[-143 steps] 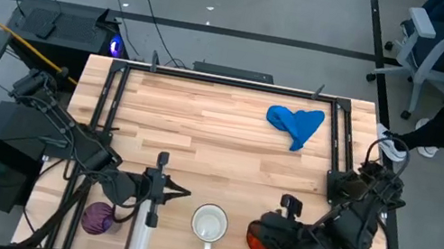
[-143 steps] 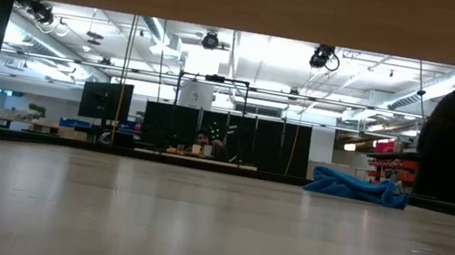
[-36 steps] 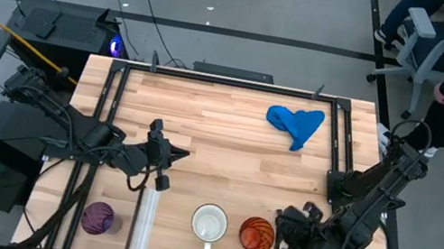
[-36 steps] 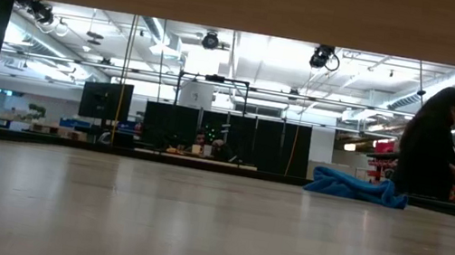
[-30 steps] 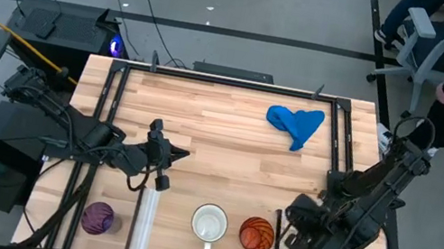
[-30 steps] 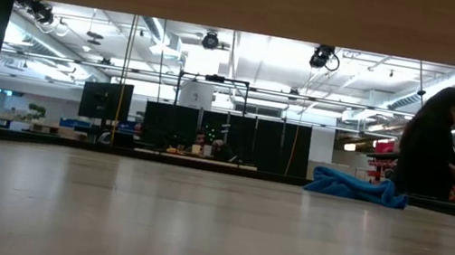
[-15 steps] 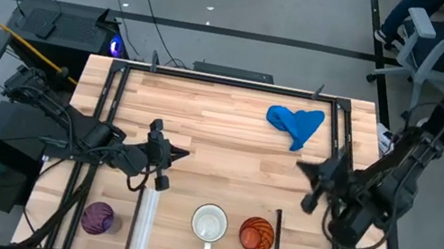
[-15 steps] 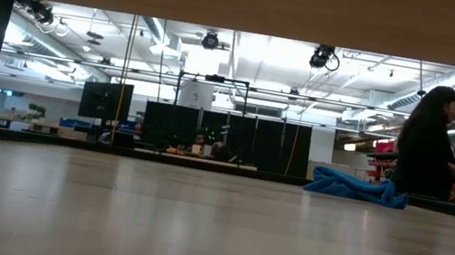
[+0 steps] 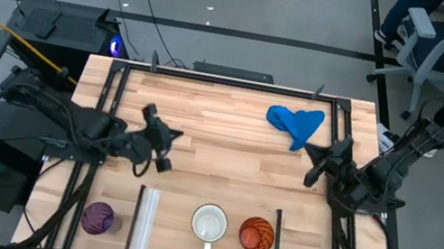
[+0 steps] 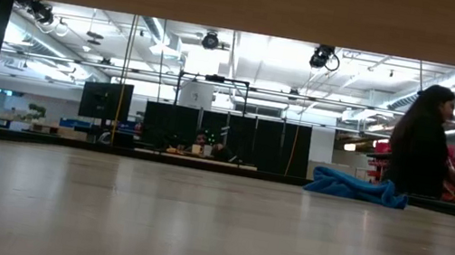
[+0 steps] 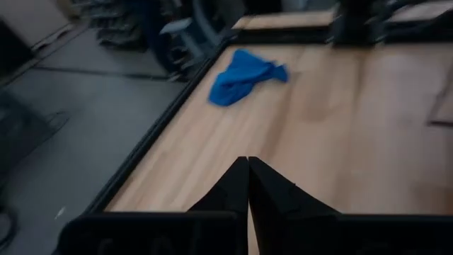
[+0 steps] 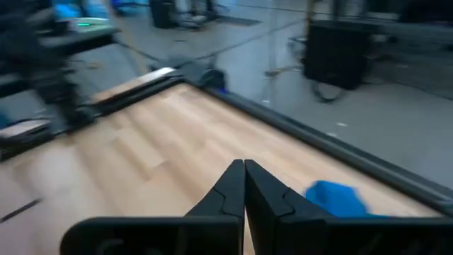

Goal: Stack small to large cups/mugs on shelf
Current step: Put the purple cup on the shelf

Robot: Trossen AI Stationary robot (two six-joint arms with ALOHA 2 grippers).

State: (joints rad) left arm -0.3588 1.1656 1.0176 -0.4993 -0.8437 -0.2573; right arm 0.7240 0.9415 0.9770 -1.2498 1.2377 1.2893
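Three cups stand in a row near the table's near edge. The purple cup [image 9: 98, 217] is left of the pale upright strip [image 9: 144, 221]. The white mug [image 9: 210, 224] and the orange cup [image 9: 256, 235] stand on the shelf [image 9: 175, 235], between that strip and the thin dark post [image 9: 278, 235]. My left gripper [image 9: 176, 137] hovers shut over the table's left middle, pointing right, its tips together [image 11: 246, 170]. My right gripper [image 9: 309, 151] hovers shut at the right middle, pointing left [image 12: 244, 173]. Neither is near a cup.
A crumpled blue cloth [image 9: 295, 124] lies at the far right of the table [image 10: 355, 186]. Black frame rails [image 9: 106, 104] run along the table's left and right sides. A person [image 10: 422, 140] and an office chair [image 9: 429, 42] are beyond the right edge.
My right gripper has drawn away from the orange cup toward the table's far and right edges and swung round until it points left over the table. My left gripper has shifted a little toward the far edge and turned. The cups have stayed put.
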